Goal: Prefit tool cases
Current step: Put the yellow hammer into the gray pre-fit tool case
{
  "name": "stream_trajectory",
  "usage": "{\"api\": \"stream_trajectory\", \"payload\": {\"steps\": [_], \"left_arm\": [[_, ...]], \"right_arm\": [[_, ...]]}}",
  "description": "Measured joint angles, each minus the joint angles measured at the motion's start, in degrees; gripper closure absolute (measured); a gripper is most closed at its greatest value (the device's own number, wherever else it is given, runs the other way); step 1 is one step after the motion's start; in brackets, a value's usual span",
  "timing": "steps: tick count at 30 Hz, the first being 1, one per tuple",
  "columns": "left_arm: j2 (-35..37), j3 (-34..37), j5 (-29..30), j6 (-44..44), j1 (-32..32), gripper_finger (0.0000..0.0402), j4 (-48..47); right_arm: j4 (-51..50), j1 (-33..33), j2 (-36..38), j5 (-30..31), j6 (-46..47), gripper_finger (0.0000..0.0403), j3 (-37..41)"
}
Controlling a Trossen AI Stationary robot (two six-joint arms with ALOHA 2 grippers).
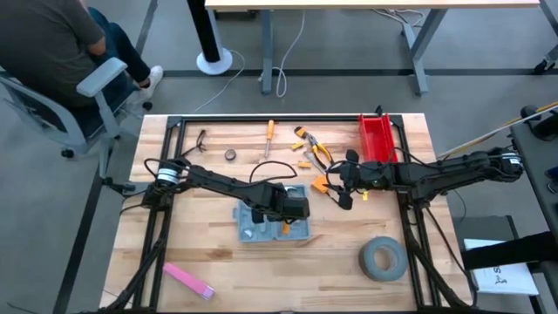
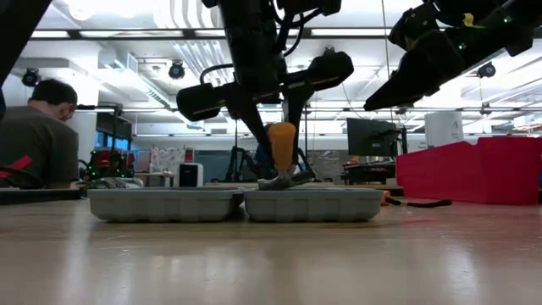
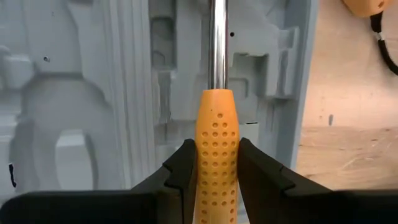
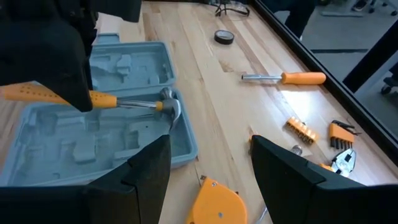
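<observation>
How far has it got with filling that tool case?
Done: the tool case lies open; its recesses look empty. In hand: the left gripper grips a hammer by its orange handle, head down in the case. Left: screwdriver, tape measure, pliers lie on the table. The right gripper hovers open.

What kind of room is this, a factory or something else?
Probably a robotics lab or workshop, not a factory: hand tools such as a screwdriver lie on a wooden workbench, with a seated person and computer monitors beyond it.
</observation>
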State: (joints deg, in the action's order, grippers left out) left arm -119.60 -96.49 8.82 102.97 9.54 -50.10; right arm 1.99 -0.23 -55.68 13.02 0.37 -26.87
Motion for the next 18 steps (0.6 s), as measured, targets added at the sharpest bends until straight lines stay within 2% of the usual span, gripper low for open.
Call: {"api": "stream_trajectory", "payload": {"steps": [18], "left_arm": [[-0.1,0.31,1.22,-1.44,-0.26,0.0314,0.73]], "right_arm": [[0.23,0.0,0.0,-0.14,0.49,0.0204,0.02]]}}
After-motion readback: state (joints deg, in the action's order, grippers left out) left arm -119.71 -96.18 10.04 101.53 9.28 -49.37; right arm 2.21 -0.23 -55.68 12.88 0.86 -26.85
